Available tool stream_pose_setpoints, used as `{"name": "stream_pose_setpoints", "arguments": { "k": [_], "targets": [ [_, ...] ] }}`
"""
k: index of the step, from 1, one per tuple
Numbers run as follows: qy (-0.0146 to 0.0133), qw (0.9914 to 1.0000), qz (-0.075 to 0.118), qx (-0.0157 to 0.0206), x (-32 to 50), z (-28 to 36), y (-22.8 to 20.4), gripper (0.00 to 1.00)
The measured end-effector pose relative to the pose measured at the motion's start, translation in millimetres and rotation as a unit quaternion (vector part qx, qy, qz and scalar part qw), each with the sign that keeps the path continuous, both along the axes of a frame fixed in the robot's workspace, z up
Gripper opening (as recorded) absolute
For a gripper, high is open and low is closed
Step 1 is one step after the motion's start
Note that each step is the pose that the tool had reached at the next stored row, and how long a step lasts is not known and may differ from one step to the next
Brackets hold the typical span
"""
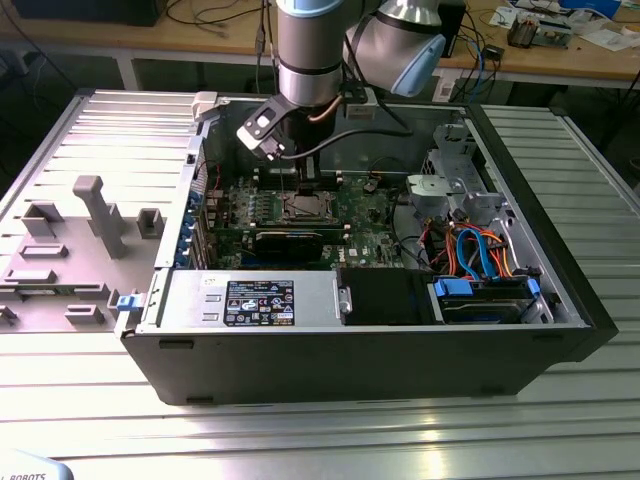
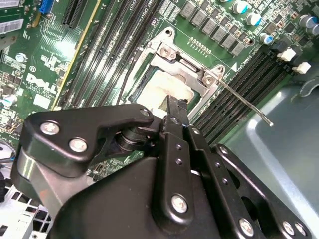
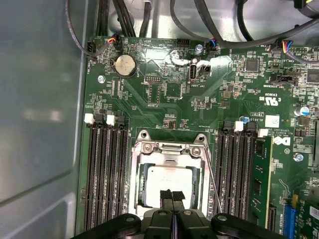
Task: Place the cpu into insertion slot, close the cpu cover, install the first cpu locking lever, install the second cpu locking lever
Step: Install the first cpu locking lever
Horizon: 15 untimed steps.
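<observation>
Pincer (image 3: 172, 195) tips pinched together, prob. touching silvery-grey smeared cpu (image 3: 167, 177) framed by cpu cover (image 3: 169, 148).

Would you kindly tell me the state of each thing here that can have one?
cpu: seated in the socket, showing through the cover's window.
cpu cover: lowered flat over the cpu.
locking lever: seems unlatched, its rod angling away from the socket.
gripper: shut, fingertips together over the cpu.
computer case: open, its inside exposed.
</observation>
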<state>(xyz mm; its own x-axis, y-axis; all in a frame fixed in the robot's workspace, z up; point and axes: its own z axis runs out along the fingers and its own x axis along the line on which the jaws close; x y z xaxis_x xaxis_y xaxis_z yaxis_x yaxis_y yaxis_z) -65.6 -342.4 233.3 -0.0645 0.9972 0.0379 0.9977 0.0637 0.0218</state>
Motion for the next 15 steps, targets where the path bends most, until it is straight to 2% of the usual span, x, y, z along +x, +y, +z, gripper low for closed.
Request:
{"name": "stream_pose_setpoints", "arguments": {
  "k": [8,15],
  "targets": [
    [0.0,1.0,0.0,0.0,0.0,7.8,0.0,0.11],
    [0.0,1.0,0.0,0.0002,0.0,8.7,0.0,0.11]
  ]
}}
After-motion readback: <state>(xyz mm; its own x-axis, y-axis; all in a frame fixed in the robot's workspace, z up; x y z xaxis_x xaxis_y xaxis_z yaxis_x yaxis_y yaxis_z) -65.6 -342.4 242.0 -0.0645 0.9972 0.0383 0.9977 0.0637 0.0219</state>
